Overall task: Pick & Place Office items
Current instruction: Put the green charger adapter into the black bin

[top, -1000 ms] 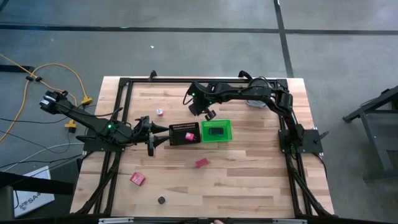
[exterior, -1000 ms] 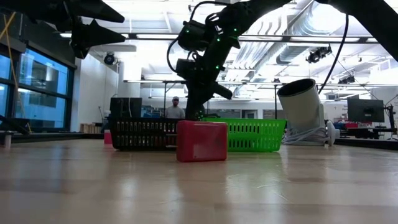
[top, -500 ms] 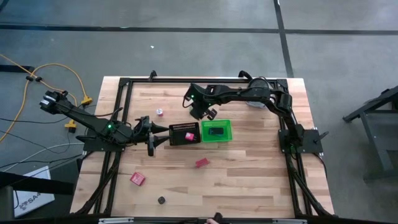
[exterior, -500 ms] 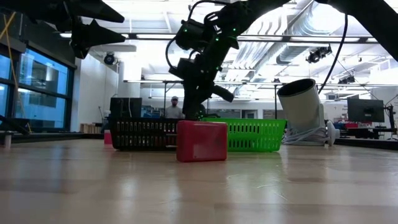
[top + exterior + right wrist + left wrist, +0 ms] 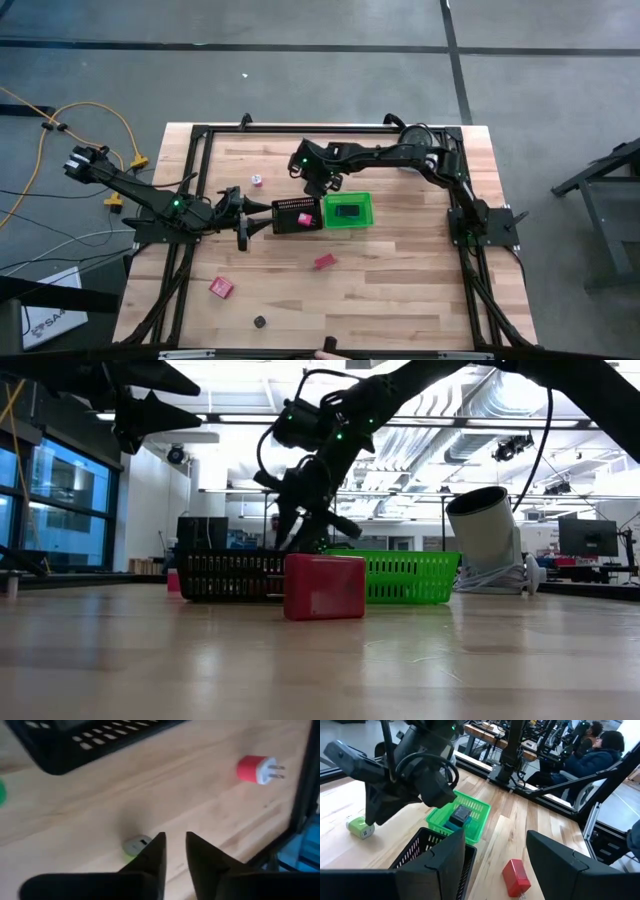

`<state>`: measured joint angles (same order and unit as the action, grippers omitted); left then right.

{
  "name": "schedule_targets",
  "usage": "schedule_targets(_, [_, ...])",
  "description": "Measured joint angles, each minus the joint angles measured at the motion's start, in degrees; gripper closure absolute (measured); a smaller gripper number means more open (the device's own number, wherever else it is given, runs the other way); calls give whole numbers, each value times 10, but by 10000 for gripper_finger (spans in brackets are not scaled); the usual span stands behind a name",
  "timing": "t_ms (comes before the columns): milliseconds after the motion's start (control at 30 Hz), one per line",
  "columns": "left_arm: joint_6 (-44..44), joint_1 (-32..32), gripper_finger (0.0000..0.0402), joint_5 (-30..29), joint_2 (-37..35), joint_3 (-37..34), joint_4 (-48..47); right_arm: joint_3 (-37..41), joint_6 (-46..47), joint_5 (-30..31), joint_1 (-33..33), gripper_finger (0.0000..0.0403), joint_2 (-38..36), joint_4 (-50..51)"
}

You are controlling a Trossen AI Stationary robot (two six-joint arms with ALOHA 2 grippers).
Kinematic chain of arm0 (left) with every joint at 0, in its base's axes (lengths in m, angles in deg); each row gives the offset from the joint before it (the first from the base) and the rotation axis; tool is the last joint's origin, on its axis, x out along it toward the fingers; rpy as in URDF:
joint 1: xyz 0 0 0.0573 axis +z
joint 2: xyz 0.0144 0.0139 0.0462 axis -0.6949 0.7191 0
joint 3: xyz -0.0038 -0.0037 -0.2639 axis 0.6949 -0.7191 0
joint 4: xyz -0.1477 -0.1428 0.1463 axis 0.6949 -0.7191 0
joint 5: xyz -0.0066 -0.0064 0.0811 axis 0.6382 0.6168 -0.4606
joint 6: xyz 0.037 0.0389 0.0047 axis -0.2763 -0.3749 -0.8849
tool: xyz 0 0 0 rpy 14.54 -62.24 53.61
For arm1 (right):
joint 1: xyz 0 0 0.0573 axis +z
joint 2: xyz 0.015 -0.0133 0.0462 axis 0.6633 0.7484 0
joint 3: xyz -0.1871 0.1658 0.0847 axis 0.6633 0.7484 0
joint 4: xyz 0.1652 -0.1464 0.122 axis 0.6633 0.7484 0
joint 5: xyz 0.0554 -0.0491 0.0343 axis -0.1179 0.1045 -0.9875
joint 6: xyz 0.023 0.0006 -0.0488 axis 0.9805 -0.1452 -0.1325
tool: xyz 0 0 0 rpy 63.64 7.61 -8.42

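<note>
Wooden table (image 5: 400, 270), high view: right gripper (image 5: 318, 185) hangs behind black mesh tray (image 5: 297, 215) and green bin (image 5: 349, 211); left gripper (image 5: 262, 216) waits beside the tray, fingers half open. Red blocks (image 5: 324, 261) and (image 5: 221, 288) lie loose in front. Right wrist view: fingers (image 5: 152, 855) narrowly parted, empty, over a small green piece (image 5: 134, 845); red plug (image 5: 254, 770) well apart.

Green bin (image 5: 349, 211) of lattice plastic; the black mesh tray (image 5: 297, 215) beside it holds a pink piece (image 5: 306, 218). Pale wood-grain tabletop (image 5: 400, 270). Red block (image 5: 324, 261) near the bin, red block (image 5: 221, 288) well apart from it.
</note>
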<state>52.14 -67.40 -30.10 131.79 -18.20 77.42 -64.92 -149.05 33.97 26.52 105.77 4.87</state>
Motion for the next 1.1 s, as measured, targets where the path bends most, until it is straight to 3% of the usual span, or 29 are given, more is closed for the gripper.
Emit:
schedule_targets(200, [0,0,198,0,0,0,2,0,-10,4,-4,280,2,-10])
schedule_targets(367, [0,0,198,0,0,0,3,0,-8,-1,-11,255,2,-6])
schedule_targets(667, [0,0,198,0,0,0,3,-15,17,-1,-25,257,2,28])
schedule_targets(1100, [0,0,198,0,0,0,3,-38,21,-63,-45,257,9,93])
